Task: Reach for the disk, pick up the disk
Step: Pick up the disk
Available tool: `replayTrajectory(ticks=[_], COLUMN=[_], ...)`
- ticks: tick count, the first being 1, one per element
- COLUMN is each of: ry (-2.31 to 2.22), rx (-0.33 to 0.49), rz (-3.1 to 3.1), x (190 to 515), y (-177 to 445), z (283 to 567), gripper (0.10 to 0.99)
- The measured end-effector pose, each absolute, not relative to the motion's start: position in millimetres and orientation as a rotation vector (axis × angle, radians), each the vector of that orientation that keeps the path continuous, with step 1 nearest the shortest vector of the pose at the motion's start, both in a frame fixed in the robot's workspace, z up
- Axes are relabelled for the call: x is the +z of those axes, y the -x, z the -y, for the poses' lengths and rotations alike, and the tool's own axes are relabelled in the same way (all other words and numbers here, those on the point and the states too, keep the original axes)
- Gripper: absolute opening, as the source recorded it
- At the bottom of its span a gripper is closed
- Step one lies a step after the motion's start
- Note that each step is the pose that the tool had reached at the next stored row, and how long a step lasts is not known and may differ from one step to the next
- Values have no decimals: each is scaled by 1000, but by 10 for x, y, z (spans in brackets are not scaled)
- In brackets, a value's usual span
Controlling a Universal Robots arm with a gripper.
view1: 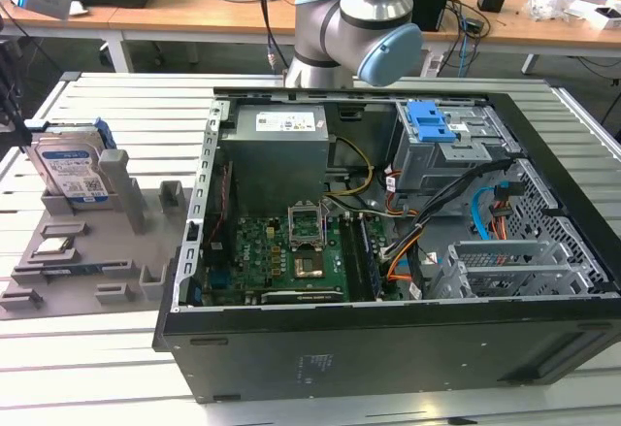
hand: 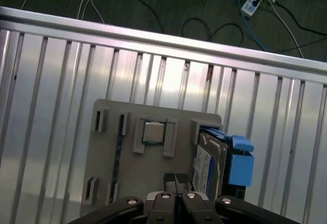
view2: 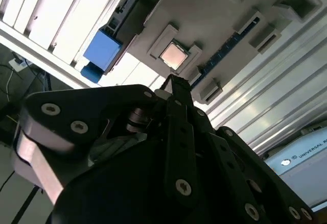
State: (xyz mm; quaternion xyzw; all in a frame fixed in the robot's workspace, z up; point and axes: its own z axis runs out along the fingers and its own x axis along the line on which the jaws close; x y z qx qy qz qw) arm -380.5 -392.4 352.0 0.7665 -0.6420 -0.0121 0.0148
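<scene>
We see the disk (hand: 207,158), a flat silver-grey metal slab with a white-and-blue label and a bright blue plastic bracket (hand: 240,165). It stands on edge in a slot at one end of the matte grey holder plate (hand: 140,175). The plate lies on a ribbed aluminium counter (hand: 56,81). The black end effector (hand: 175,179) hovers over the plate beside the disk. Its fingers are pressed together and empty, and its body is cut off. A small square chip (hand: 153,132) sits mid-plate.
</scene>
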Motion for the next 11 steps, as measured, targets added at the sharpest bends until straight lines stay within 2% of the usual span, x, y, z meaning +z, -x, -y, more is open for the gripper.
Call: replayTrajectory(ticks=[11], ry=[-2326], rx=[-38], rz=[2067], x=[3516], y=[3805], z=[3923], gripper=[106])
